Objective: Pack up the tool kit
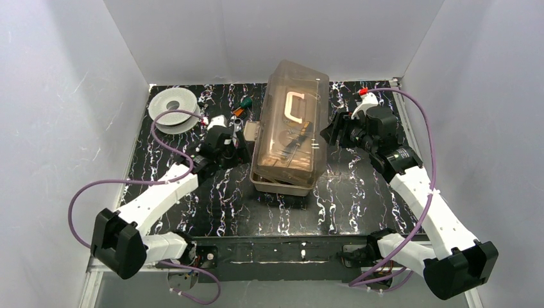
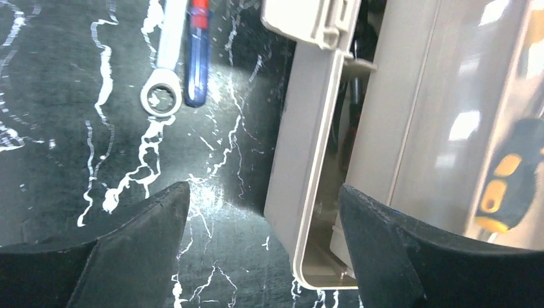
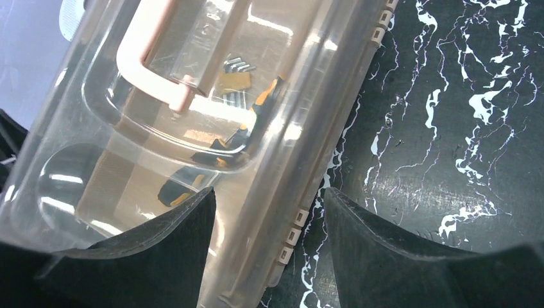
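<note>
The tan toolbox (image 1: 282, 185) stands mid-table with its smoky translucent lid (image 1: 292, 90) lying over it, cream handle (image 1: 296, 108) on top. My left gripper (image 1: 242, 138) is open at the box's left side. In the left wrist view its jaws (image 2: 263, 189) straddle the box's left wall (image 2: 301, 147) without closing on it. A silver wrench (image 2: 160, 96) and a blue-handled screwdriver (image 2: 195, 64) lie on the mat beyond. My right gripper (image 1: 330, 131) is open at the right side, its jaws (image 3: 268, 191) straddling the lid's hinged edge (image 3: 292, 234). A yellow-black tool (image 3: 244, 135) shows through the lid.
A round grey-white spool (image 1: 172, 110) sits at the back left. Small green and orange tools (image 1: 245, 102) lie behind the left gripper. A red-and-white cable mount sits on my right wrist. White walls close in the black marbled mat (image 1: 359, 192).
</note>
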`<state>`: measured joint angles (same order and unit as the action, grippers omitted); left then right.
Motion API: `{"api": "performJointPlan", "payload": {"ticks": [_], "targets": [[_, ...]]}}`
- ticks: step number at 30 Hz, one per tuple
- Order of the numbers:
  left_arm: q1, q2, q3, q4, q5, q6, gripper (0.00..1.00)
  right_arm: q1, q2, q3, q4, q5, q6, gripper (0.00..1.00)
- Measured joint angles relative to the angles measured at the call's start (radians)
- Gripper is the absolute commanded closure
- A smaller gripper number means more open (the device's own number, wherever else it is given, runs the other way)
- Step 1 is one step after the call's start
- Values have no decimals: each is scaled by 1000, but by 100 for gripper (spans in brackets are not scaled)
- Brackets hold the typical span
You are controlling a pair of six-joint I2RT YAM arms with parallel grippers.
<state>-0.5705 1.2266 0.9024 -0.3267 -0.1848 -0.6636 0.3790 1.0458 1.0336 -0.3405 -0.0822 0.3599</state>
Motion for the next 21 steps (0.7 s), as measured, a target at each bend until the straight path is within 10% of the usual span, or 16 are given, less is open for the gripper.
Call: {"api": "performJointPlan", "payload": {"ticks": [21], "targets": [[111, -450, -125, 22, -47, -122, 2, 0, 2, 68, -56, -48, 14, 24]]}}
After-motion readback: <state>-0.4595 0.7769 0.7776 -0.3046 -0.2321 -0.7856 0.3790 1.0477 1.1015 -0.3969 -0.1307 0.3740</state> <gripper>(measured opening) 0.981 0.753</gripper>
